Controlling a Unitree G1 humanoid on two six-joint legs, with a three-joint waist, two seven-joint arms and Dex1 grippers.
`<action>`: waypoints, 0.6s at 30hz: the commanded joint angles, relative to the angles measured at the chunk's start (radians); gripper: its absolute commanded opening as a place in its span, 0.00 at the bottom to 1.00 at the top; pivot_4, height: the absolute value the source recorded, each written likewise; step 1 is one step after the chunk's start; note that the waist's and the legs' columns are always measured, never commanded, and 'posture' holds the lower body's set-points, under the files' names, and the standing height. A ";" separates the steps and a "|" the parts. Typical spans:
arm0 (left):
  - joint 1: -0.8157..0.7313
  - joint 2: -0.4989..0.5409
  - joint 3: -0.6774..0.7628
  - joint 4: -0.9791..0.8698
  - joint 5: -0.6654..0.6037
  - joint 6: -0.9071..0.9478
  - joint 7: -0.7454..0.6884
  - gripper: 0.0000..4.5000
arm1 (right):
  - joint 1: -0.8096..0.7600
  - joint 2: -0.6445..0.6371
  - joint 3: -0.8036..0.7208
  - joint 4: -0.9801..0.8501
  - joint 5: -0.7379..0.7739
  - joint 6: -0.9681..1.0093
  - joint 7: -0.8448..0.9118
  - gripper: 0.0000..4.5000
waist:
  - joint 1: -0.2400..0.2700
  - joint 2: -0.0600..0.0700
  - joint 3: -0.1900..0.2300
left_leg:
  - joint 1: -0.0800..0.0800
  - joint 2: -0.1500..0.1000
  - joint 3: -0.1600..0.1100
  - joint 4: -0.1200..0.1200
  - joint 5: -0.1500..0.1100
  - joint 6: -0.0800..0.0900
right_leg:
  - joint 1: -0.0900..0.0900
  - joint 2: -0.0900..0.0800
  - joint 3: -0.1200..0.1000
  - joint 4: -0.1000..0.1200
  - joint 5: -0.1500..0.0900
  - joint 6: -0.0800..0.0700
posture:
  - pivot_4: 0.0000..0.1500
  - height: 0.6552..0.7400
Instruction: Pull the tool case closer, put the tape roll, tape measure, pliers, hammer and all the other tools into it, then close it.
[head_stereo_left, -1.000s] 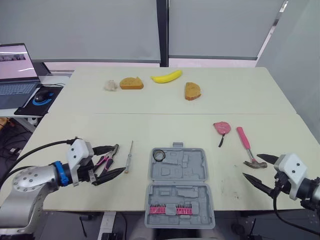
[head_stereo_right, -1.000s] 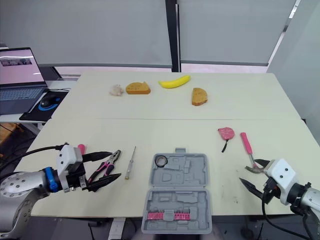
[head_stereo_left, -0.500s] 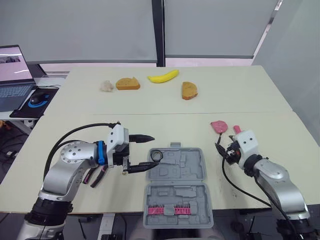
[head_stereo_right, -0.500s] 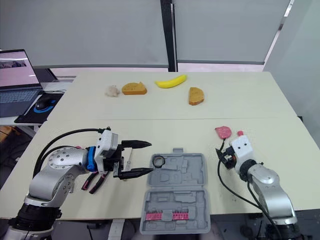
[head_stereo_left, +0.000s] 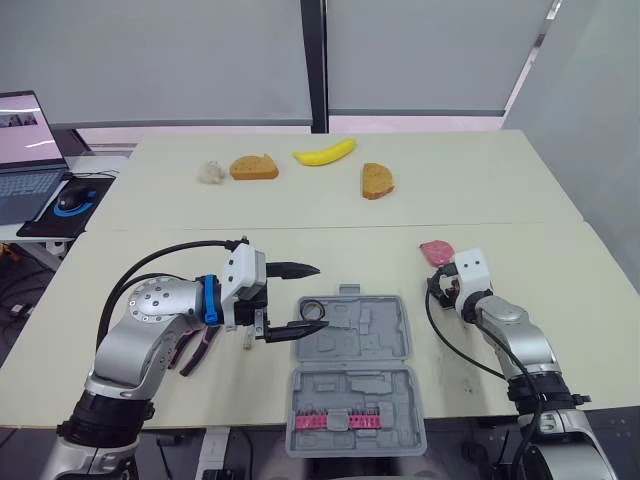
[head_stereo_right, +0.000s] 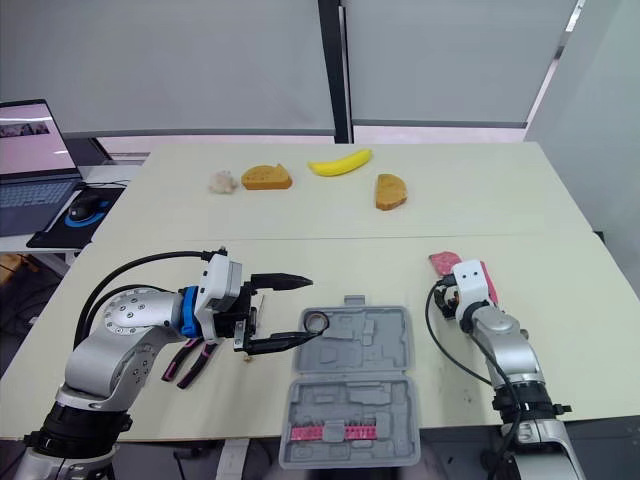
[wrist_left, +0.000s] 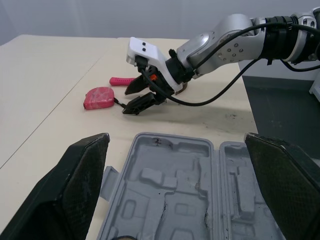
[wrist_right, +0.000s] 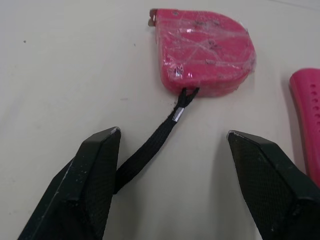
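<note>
Both arms moved in from the table edges to their targets

Since the earlier frame the left gripper (head_stereo_left: 320, 296) has swung away from the pliers (head_stereo_left: 193, 347) to above the left side of the tool case (head_stereo_left: 375, 330), and the right gripper (wrist_right: 172, 134) has drawn up to the tape measure (wrist_right: 205, 50). Left fingers stand spread wide and empty; the tape roll (head_stereo_left: 317, 309), already in the case's corner pocket, lies near their tips. Judged moving in to grip the case wall. Right fingers are likewise spread, holding nothing. The tape measure lies just ahead of them, its black strap (wrist_right: 150, 147) trailing back between them and the hammer handle (wrist_right: 306, 115) to one side: a pre-grasp line-up. Surface: pale table (head_stereo_left: 300, 210), lightly scuffed. Beyond: banana (head_stereo_left: 324, 153), bread slices (head_stereo_left: 254, 166), laptop (head_stereo_left: 25, 150), grey blinds (head_stereo_left: 150, 60)
</note>
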 joint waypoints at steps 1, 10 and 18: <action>-0.003 0.003 0.004 -0.041 -0.023 0.000 0.008 1.00 | -0.029 0.006 -0.026 0.039 0.007 -0.039 -0.010 0.80 | -0.003 0.000 0.000 | 0.000 0.000 0.000 0.000 0.000 0.000 | 0.000 0.000 0.000 0.001 0.000 0.000 | 1.00 0.95; -0.034 0.010 -0.011 -0.039 -0.021 0.038 0.018 1.00 | -0.083 0.009 -0.033 0.152 0.017 -0.092 0.026 0.37 | -0.003 0.000 0.000 | 0.000 0.001 0.000 0.001 0.000 0.000 | -0.001 0.002 0.001 0.004 0.000 0.000 | 1.00 0.95; -0.032 0.005 -0.018 -0.048 -0.014 0.039 0.027 1.00 | -0.093 0.009 -0.026 0.173 0.016 -0.110 0.053 0.04 | -0.004 0.000 0.000 | 0.000 0.003 0.001 0.001 0.000 0.000 | -0.003 0.004 0.002 0.005 0.000 0.000 | 1.00 0.95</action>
